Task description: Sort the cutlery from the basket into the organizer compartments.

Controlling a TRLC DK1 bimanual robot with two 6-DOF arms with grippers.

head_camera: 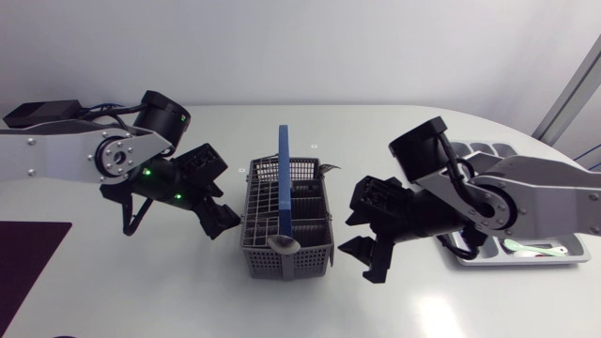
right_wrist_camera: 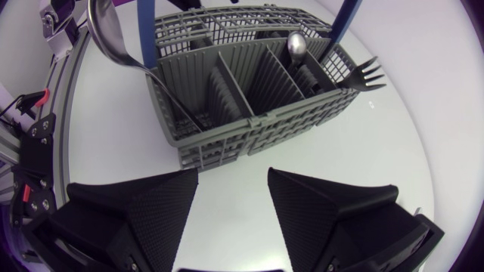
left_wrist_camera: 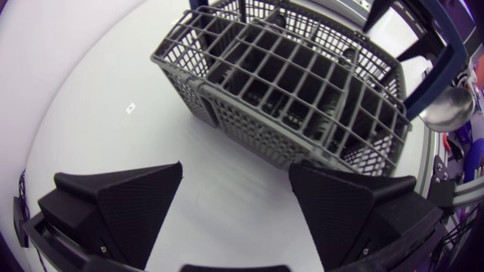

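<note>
Both arms flank the basket (head_camera: 282, 266) at mid-table. The left gripper (head_camera: 219, 192) and right gripper (head_camera: 357, 228) are each spread wide and hold nothing. A spoon (head_camera: 282, 244) leans out of the basket's near corner, and a fork (right_wrist_camera: 363, 73) pokes over a far corner. The organizer (head_camera: 563, 255) lies partly hidden behind the right arm. This looks like the approach before a pick. Next, 1 gripper must line up over an exposed end and pinch it.

Grey plastic basket (head_camera: 286, 225), shiny metal spoon (head_camera: 281, 244).
</note>
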